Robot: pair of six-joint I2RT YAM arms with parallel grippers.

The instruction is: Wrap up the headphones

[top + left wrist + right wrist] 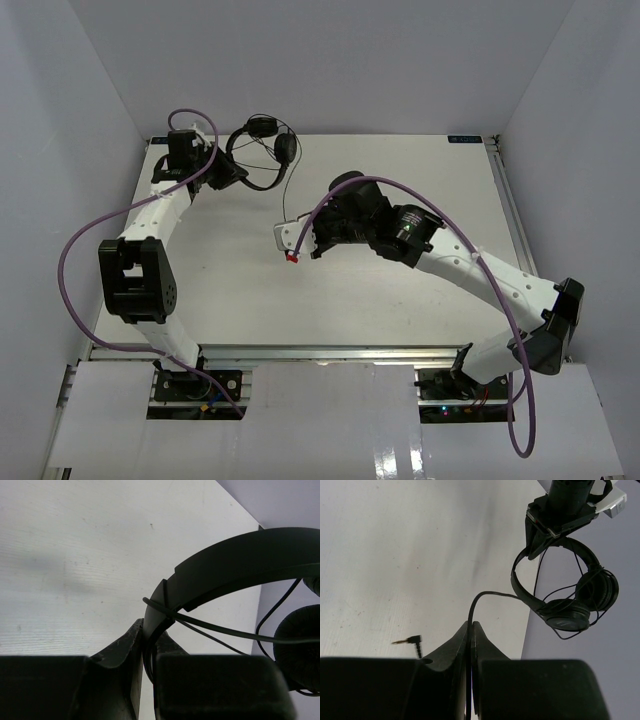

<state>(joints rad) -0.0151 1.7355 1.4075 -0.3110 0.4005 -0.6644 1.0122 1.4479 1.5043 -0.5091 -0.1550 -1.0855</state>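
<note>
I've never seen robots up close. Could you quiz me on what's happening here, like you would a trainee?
1. True or false: the left gripper is shut on the headband of the headphones.
2. What does the right gripper pinch? A the cord; B an earcup; C nothing.
3. Fill in: poking out just beside the right gripper is the cord's metal ____.
Key: 1 true; 2 A; 3 plug.

White table (240, 300); matte, faintly speckled; metal rail (330, 352) along near edge.
</note>
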